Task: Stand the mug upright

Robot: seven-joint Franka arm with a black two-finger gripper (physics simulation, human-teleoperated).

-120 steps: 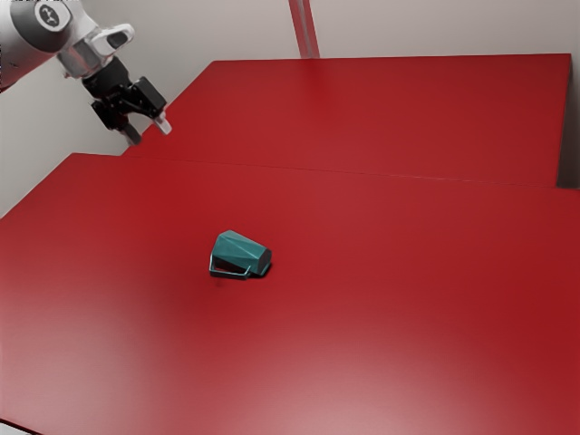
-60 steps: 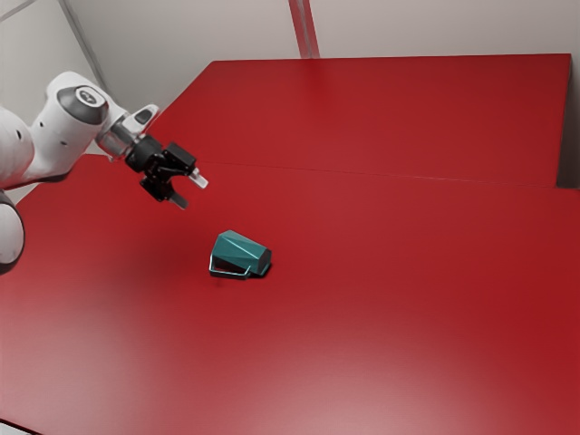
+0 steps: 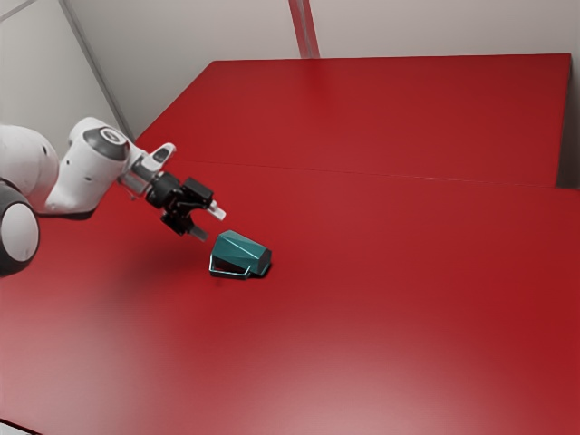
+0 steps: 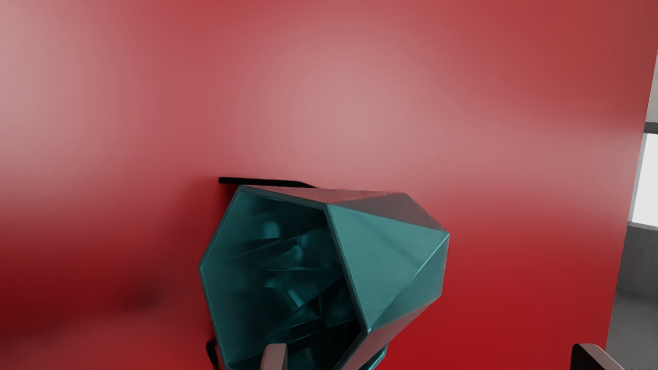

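Observation:
The gripper (image 3: pixel 210 225) hangs above the red table in the exterior view, just to the upper left of the teal faceted mug (image 3: pixel 241 252). That mug lies on its side, its handle toward the viewer and its base toward the exterior view's right. In the wrist view the mug (image 4: pixel 396 257) shows its open mouth and dark inside. Wide apart at the bottom edge stand the fingertips of the gripper (image 4: pixel 432 357), one overlapping the mug's mouth in the picture, the other well off to the side of it. Nothing is held between them.
The red table (image 3: pixel 381 299) spreads around the mug. Behind it a second red surface (image 3: pixel 381 118) reaches toward the pale wall (image 3: pixel 435 27). Past the table's edge in the wrist view are a grey floor and a bright panel (image 4: pixel 646 180).
The arm has come down and toward the exterior view's right, bringing my open gripper from the upper left close to the mug. The mug has not moved.

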